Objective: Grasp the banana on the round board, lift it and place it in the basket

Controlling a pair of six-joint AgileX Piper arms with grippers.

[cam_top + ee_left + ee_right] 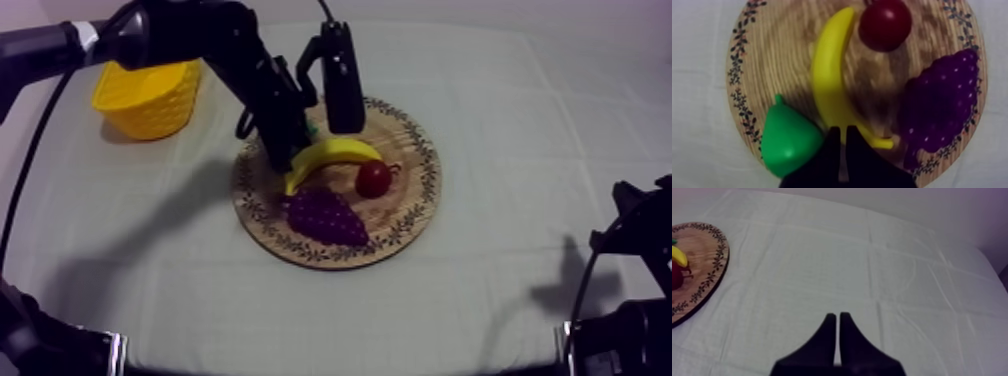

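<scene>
One banana (832,75), 1 pear (789,142), 1 grapes bunch (939,105), 1 small red fruit (884,22) on board (772,50); 1 basket (150,95); left gripper (842,130) & right gripper (837,316) clenched, empty.

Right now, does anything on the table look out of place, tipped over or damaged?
Nothing stands out. The banana, pear, grapes and small red fruit all lie on the wooden board; the yellow basket stands upright beside it.

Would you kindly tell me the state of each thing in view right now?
Banana: lying on the wooden board
Pear: on board beside banana
Grapes: on board
Small red fruit: on board
Yellow basket: upright on cloth
Left gripper: shut, over banana
Right gripper: shut, over cloth
</scene>
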